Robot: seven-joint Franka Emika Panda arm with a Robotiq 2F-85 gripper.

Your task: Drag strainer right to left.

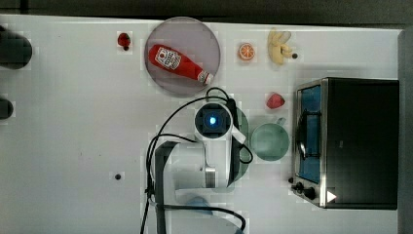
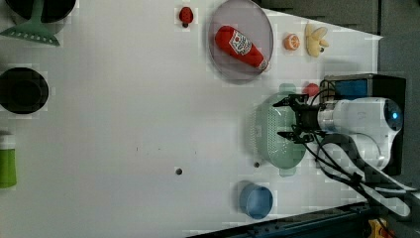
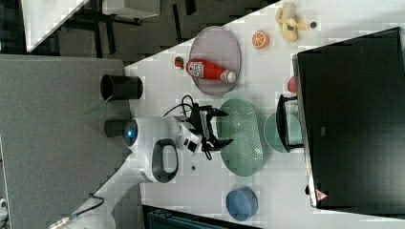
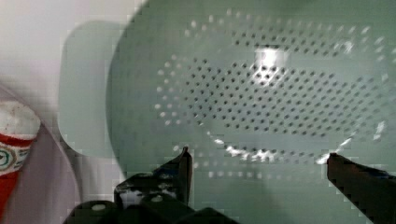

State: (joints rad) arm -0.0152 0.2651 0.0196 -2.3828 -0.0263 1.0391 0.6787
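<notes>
A white table [image 2: 124, 124] seen from above, with a robot arm reaching over a strainer.

Going from the left view's left to the left view's right: at the far edge stand a black cup [image 2: 23, 90] and a green bottle [image 2: 7, 161]. A wide stretch of bare tabletop follows. Past the middle, a grey plate [image 2: 233, 67] carries a red ketchup bottle [image 2: 240, 45], with a small strawberry [image 2: 185, 15] just beside the plate. A blue bowl [image 2: 256, 200] sits near the lower edge. Then comes the strainer [image 2: 270, 136], a pale green oval basket with a perforated centre. The gripper [image 2: 288, 118] hangs directly over the strainer's rim side nearest the arm, its two black fingers spread wide with nothing between them. An orange slice [image 2: 291, 42] and a banana [image 2: 316, 39] lie near the top edge. At the far right stands a black toaster oven [image 2: 364, 89].

In the top view, a green mug [image 1: 269, 142] sits between the strainer and the oven.

As for progress, the drag appears not yet begun: the strainer lies on the right-hand side, close to the oven, and the open tabletop to its left is its likely destination. What seems left is lowering the fingers into or against the basket, then pulling it across.

The surface is smooth, white and matte. In the right view, dark flooring and furniture legs show beyond the table.
</notes>
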